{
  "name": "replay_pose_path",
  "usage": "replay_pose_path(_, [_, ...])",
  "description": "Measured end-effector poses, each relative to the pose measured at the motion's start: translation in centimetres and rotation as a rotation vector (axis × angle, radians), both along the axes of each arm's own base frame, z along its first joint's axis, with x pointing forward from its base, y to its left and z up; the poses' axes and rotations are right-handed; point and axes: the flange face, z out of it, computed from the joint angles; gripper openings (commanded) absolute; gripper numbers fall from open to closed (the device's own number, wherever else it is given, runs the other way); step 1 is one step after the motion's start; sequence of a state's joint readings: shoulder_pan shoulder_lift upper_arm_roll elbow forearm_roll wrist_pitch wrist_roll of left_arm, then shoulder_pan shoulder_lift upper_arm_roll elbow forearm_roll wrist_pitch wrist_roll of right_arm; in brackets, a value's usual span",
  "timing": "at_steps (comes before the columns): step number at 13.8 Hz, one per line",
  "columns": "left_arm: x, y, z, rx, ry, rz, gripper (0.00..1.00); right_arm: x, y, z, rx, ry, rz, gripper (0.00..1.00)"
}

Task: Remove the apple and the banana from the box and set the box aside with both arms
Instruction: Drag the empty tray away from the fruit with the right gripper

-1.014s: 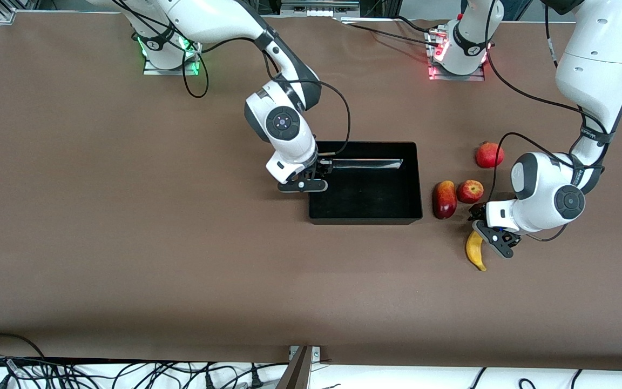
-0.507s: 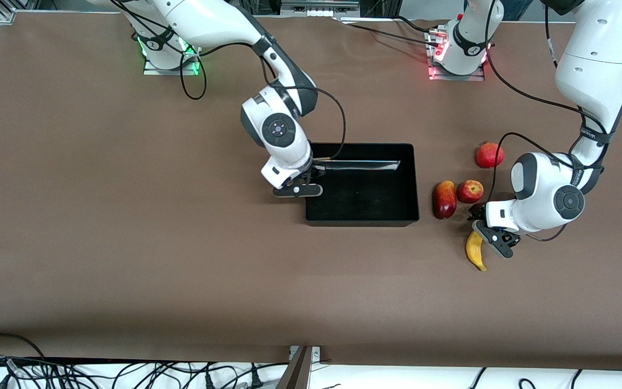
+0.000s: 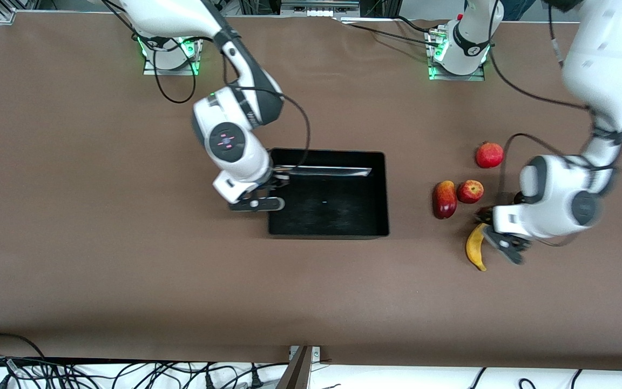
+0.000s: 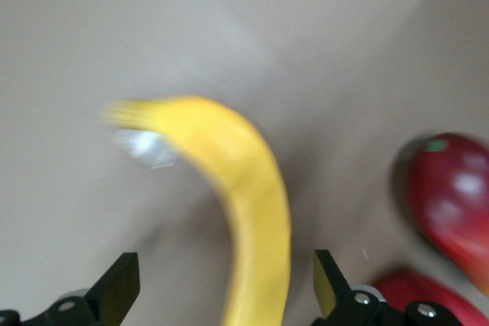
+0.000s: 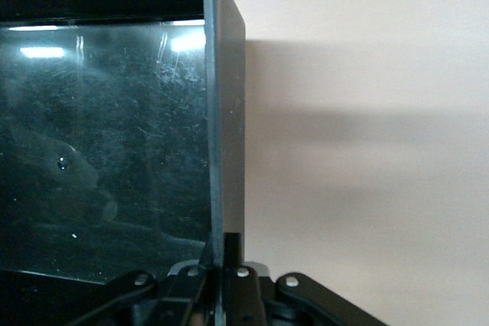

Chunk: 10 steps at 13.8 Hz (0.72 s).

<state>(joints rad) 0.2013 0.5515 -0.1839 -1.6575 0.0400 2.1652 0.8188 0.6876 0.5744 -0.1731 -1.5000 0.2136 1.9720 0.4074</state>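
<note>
Brown table surface, dual-arm setup, bases along the top of the front view. Right gripper is clamped tight on the box wall at the box's end toward the right arm's side; the right wrist view shows the thin black wall edge-on, running straight out from between the closed jaws. Box is empty, glossy floor, long axis running across the table between the two arms' ends. Left gripper has jaws wide apart, holding nothing, low over the banana; in the left wrist view the banana lies between the spread fingers, curving away from them. Outward from there: apple rests on the table just beside a dark-red mango-like fruit, both well apart from the box toward the left arm's end; a pomegranate sits farther from the front camera than the apple. Banana is nearer the front camera than the apple. Judgement: both fruits are already out, box-moving step is in hand, only the right arm has a grip. Key relation: box lies away from the left gripper, toward the right arm's end, so the right arm is the nearer one; a one-sided pull could make the box swivel.
</note>
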Motion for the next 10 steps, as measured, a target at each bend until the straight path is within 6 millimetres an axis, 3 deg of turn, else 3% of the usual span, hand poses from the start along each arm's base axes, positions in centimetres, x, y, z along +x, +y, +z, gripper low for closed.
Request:
replay_pose_path(1, [-0.6, 0.2, 6.1, 0.020, -0.023, 0.007, 1.00, 1.0, -2.9, 0.9, -0.026, 0.018, 0.019, 0.00])
replay_pose_path(2, [-1.9, 0.2, 10.9, 0.038, -0.044, 0.010, 1.00, 2.2, -6.6, 1.8, -0.050, 0.035, 0.042, 0.00])
replay_pose_path(3, [-2.9, 0.0, 13.1, 0.049, -0.057, 0.012, 1.00, 3.3, -10.4, 2.3, -0.067, 0.044, 0.065, 0.00])
replay_pose_path(7, [-4.7, -0.1, 14.5, 0.061, -0.009, 0.126, 1.00, 5.5, -24.8, 2.5, -0.069, 0.082, 0.147, 0.00])
replay_pose_path(8, [-5.5, -0.3, 16.2, 0.069, 0.000, 0.181, 1.00, 5.5, -27.8, 2.3, -0.055, 0.095, 0.161, 0.00])
replay_pose_path(10, [-7.9, -0.8, 21.6, 0.089, -0.007, 0.292, 1.00, 5.0, -33.9, 1.6, -0.024, 0.119, 0.181, 0.00])
